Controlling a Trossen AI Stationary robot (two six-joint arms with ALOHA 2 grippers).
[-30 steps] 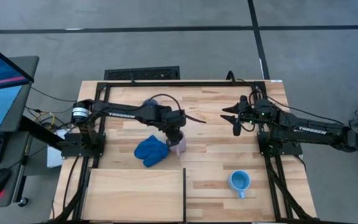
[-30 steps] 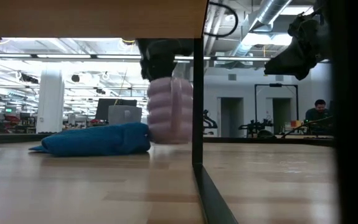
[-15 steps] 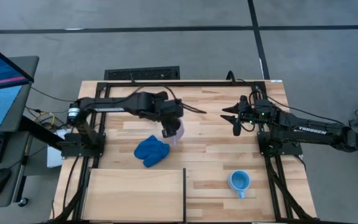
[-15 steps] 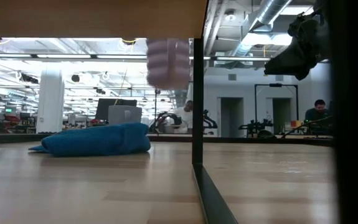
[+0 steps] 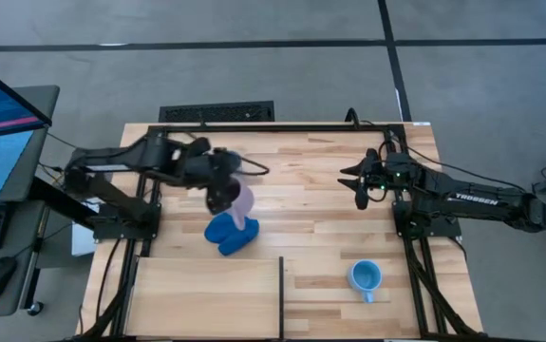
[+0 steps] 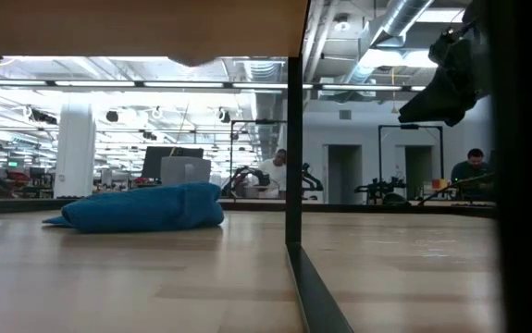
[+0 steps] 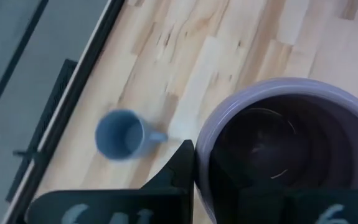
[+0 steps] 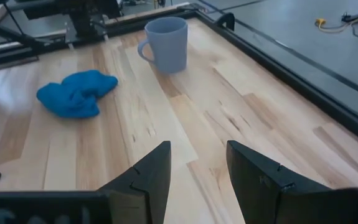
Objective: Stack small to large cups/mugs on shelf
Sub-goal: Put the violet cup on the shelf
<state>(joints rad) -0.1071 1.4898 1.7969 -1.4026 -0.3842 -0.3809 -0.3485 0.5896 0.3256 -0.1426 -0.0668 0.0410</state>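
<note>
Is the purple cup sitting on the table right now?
No, in the high view the left gripper holds the pale lilac mug up above the royal-blue cloth lump, and the low view shows no mug on the tabletop.

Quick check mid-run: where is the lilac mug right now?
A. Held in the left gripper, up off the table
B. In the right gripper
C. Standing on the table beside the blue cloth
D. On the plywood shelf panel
A: the lilac mug hangs from the left gripper above the blue cloth, and the low view shows no mug on the table.
</note>
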